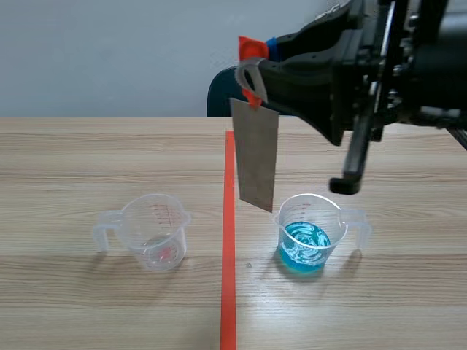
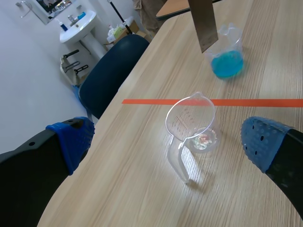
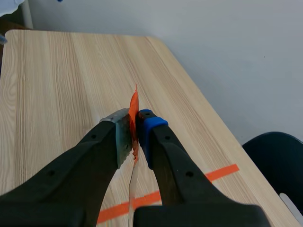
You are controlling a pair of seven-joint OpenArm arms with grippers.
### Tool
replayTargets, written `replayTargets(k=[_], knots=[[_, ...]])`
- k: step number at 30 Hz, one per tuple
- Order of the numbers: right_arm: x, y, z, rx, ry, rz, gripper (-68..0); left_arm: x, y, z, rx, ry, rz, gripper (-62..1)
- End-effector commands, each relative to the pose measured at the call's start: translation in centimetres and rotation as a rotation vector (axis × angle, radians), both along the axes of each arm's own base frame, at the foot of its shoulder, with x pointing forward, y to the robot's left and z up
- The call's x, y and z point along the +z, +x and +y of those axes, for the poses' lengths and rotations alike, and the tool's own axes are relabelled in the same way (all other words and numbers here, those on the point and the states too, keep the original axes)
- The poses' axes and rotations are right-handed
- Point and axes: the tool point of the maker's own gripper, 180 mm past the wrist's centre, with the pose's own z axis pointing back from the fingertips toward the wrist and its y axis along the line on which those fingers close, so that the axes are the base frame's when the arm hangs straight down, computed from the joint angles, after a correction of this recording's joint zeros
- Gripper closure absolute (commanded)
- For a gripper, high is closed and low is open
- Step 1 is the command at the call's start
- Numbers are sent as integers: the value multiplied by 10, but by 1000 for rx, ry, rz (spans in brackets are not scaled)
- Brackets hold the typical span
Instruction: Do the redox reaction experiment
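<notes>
Strip [image 1: 255, 157] hangs over mid-table, lower corner just beside the blue cup [image 1: 306, 240] rim; your right jaws clench its orange tab [image 1: 252, 49]. Likely thin, stiff, light: grip only the tab. Left jaws released, near the clear cup [image 2: 189, 120].

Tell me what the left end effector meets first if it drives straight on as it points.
Probably the hanging strip: the open left end effector points nearly level, over the clear measuring cup. Depth is unclear, so the right gripper might come first.
</notes>
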Motion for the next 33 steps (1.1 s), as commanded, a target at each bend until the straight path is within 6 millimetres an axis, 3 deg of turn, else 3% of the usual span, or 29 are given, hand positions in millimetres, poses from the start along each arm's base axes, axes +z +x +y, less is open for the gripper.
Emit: replayTargets(k=[1,5,16,25,33], knots=[[11,-4,-5,21,21,-17,-9,4,-1,0,6,-30,-8,-623],[12,-8,-24,25,-13,-22,-9,4,-2,6,14,-41,-9,-623],[11,8,-64,-51,-12,-23,-9,4,-8,20,34,-80,-9,-623],[6,11,-70,-60,-13,-12,-9,-7,-12,31,84,-79,24,-623],[4,10,-70,-58,-17,-4,-9,-19,-17,55,162,-62,54,-623]])
